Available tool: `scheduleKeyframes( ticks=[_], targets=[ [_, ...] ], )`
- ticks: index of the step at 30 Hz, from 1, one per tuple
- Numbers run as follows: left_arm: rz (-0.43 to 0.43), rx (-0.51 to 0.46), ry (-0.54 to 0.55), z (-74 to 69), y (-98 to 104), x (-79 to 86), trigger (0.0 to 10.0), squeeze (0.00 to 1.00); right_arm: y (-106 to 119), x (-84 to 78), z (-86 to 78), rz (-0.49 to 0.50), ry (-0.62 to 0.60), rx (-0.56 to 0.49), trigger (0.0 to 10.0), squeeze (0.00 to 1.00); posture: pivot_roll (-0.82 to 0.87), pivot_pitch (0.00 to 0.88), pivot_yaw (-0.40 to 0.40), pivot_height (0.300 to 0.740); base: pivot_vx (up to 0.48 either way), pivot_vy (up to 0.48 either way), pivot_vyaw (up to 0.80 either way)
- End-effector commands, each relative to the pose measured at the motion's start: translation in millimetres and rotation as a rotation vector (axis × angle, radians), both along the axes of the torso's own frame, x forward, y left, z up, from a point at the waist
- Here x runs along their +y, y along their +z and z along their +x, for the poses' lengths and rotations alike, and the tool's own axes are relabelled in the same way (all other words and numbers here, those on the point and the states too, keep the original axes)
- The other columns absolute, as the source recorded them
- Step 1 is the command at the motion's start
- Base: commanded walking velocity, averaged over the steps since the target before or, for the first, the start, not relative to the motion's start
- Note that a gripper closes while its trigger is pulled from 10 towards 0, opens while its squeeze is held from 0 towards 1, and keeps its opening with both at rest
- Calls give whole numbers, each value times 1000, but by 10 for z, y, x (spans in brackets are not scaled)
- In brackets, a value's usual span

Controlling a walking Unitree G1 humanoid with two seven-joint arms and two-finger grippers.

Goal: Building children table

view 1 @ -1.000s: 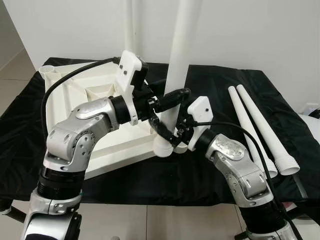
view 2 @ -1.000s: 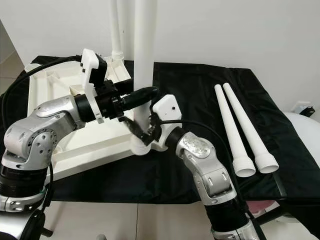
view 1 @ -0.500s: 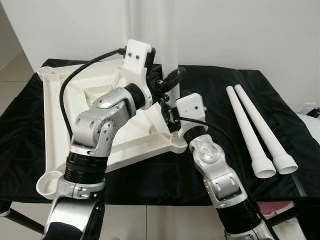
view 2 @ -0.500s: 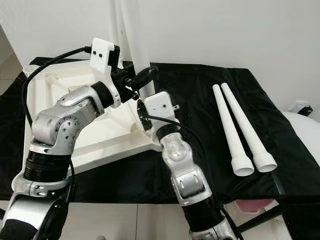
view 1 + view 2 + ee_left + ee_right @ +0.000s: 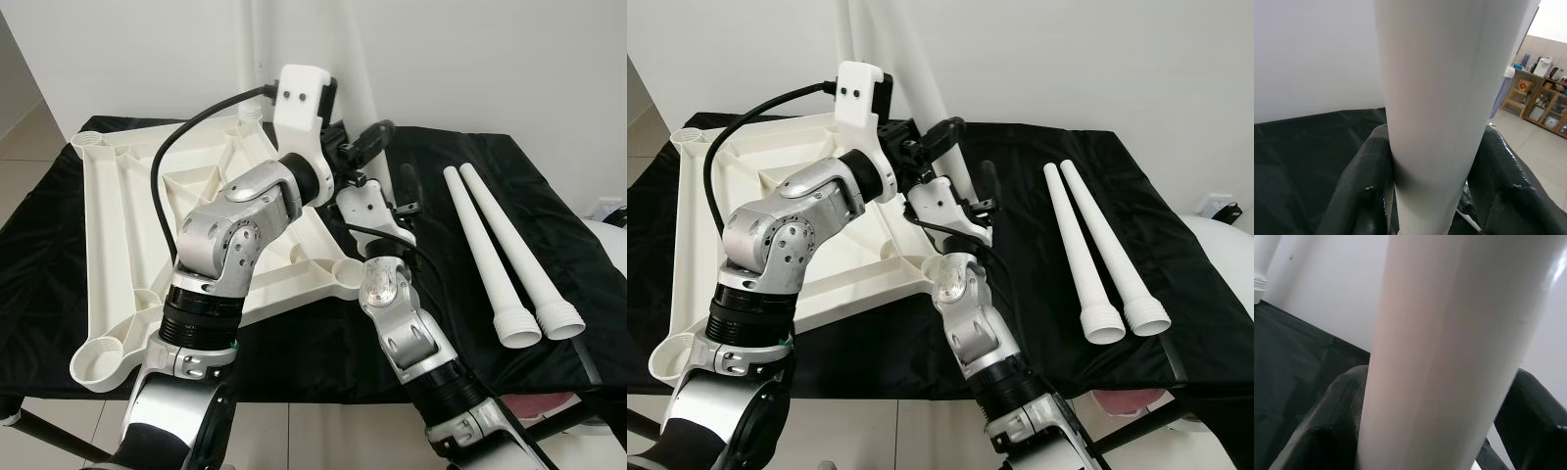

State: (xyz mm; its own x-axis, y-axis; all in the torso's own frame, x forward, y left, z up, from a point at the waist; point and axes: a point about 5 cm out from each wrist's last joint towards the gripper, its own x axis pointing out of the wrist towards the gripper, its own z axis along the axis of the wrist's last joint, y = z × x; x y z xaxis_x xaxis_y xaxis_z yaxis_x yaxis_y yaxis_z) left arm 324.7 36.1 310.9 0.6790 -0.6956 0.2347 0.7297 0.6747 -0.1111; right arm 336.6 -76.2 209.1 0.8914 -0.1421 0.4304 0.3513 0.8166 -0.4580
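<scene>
An upturned white table top point(image 5: 108, 225) lies on a black cloth. A white table leg point(image 5: 924, 59) rises just beyond its right edge and leans left. Both grippers hold it low down. My left gripper point(image 5: 945, 132) is shut on it from the left, and my right gripper point(image 5: 978, 188) is shut on it just below. In the left wrist view the leg point(image 5: 1444, 98) sits tight between black fingers point(image 5: 1364, 196). The right wrist view shows the same leg point(image 5: 1449, 357) between its fingers point(image 5: 1327, 431). Another leg point(image 5: 847, 29) stands at the far corner.
Two loose white legs point(image 5: 485, 255) point(image 5: 516, 245) lie side by side on the cloth point(image 5: 558, 196) at the right, wide ends toward me. Open sockets show at the near right corner point(image 5: 345, 276) and near left corner point(image 5: 93, 357). A white wall stands behind.
Both arms have carried the leg away from the near right corner socket toward the back of the table top. The leg now leans left. The camera view has not shifted.
</scene>
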Motion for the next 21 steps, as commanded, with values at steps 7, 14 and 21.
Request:
scheduleKeyframes(
  ticks=[7, 14, 21],
  targets=[
    [-9, 0, 67, -2, 75, 55, 0, 0, 69, -44, 59, -29, -83, -89, 7765, 0, 33, 78, 1, 740, 0, 0, 0],
    [-7, 14, 69, 8, 49, 44, 0, 0, 90, 53, 37, 53, -31, -109, 6392, 0, 32, 80, 2, 740, 0, 0, 0],
    [-45, 25, 60, 20, 81, -1, 0, 0, 115, 228, -48, 120, 72, -113, 10000, 0, 30, 82, 2, 740, 0, 0, 0]
  ],
)
